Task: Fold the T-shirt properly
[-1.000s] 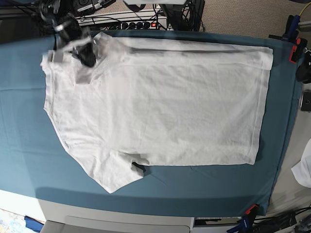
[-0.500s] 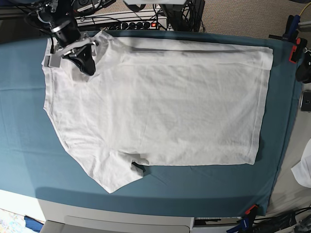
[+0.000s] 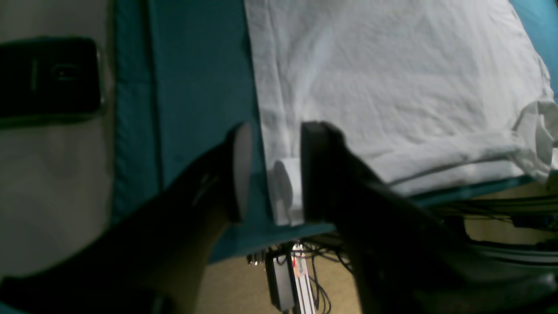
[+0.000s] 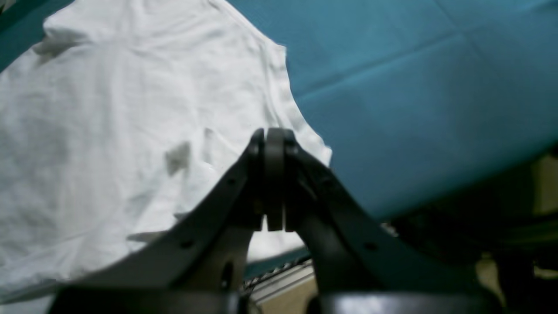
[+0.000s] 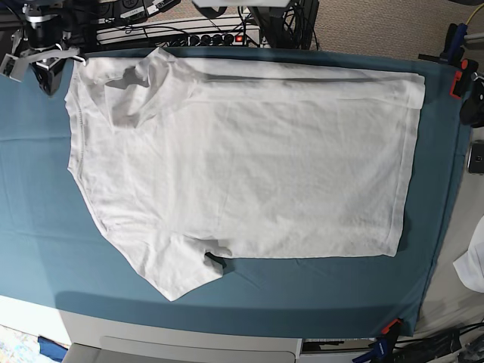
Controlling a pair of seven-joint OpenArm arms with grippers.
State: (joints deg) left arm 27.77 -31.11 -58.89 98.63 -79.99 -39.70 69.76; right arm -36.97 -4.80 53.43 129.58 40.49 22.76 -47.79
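Observation:
The white T-shirt (image 5: 249, 166) lies spread flat on the teal cloth (image 5: 45, 219), its hem toward the right and one sleeve (image 5: 170, 268) pointing at the near edge. My right gripper (image 5: 45, 72) hovers off the shirt's far-left corner. In the right wrist view the right gripper (image 4: 274, 183) is shut with nothing in it, and the shirt (image 4: 109, 131) lies beneath to its left. My left gripper (image 3: 274, 172) is open above the shirt's far hem corner (image 3: 285, 196), which shows between the fingers (image 3: 237, 170) without being touched.
A dark phone (image 3: 48, 78) lies beyond the cloth's right edge. Red and black clamps (image 5: 459, 76) hold the cloth at the far right, and a blue one (image 5: 386, 333) holds it at the near right. A power strip (image 5: 212, 36) and cables run behind the table. A white scrap (image 5: 473, 265) lies at the right.
My shut right gripper has moved left and away from over the shirt's far-left shoulder, ending off the shirt at the table's corner. The shoulder fabric now lies uncovered with a soft fold.

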